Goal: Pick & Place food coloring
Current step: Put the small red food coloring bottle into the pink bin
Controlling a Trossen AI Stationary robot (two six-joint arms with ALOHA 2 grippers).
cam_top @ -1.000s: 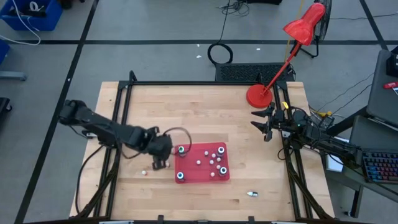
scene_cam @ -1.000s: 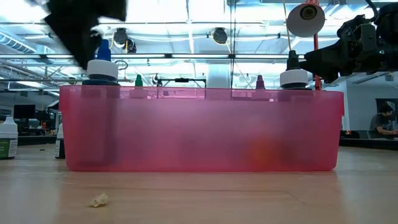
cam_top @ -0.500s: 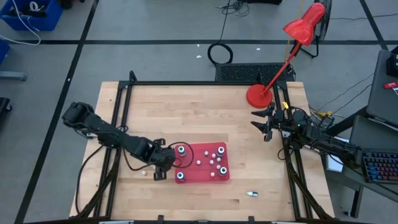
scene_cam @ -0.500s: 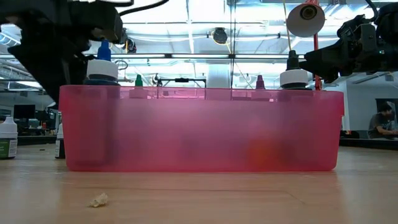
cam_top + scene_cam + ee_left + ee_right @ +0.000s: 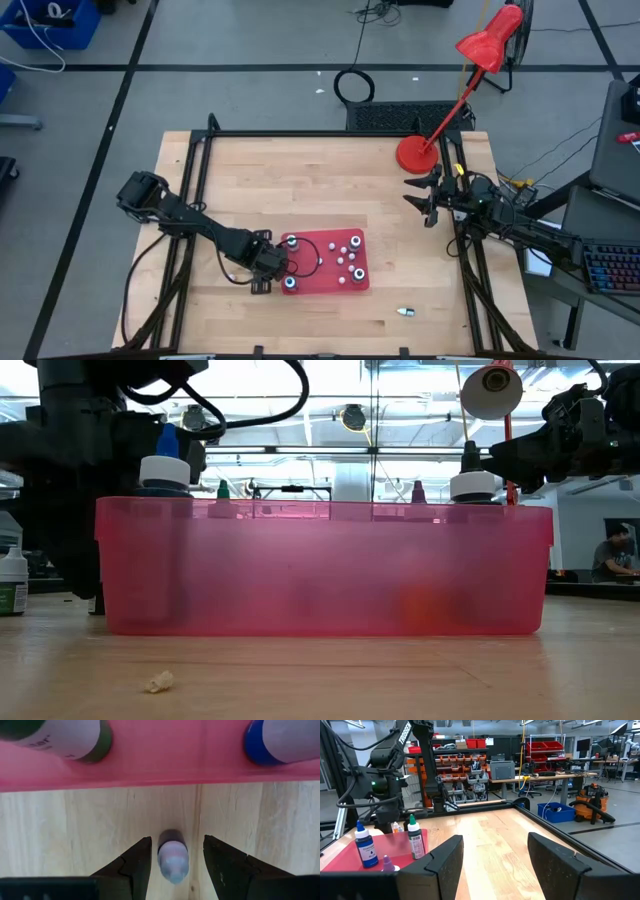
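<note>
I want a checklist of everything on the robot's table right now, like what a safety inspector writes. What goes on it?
Surface: wooden table, bare in most places.
Job's things: red tray holding upright dropper bottles, one blue-topped, one green-topped; small bottles stand on the wood beside the tray.
Clutter: small white piece near the front edge; a crumb in front of the tray.
Hands: left hand open, low, one finger each side of a standing small bottle, not gripping; right hand open, waiting at the right edge.
Cables: black loop on the floor behind the table.
Surroundings: red lamp; workshop shelves; a person far off.
</note>
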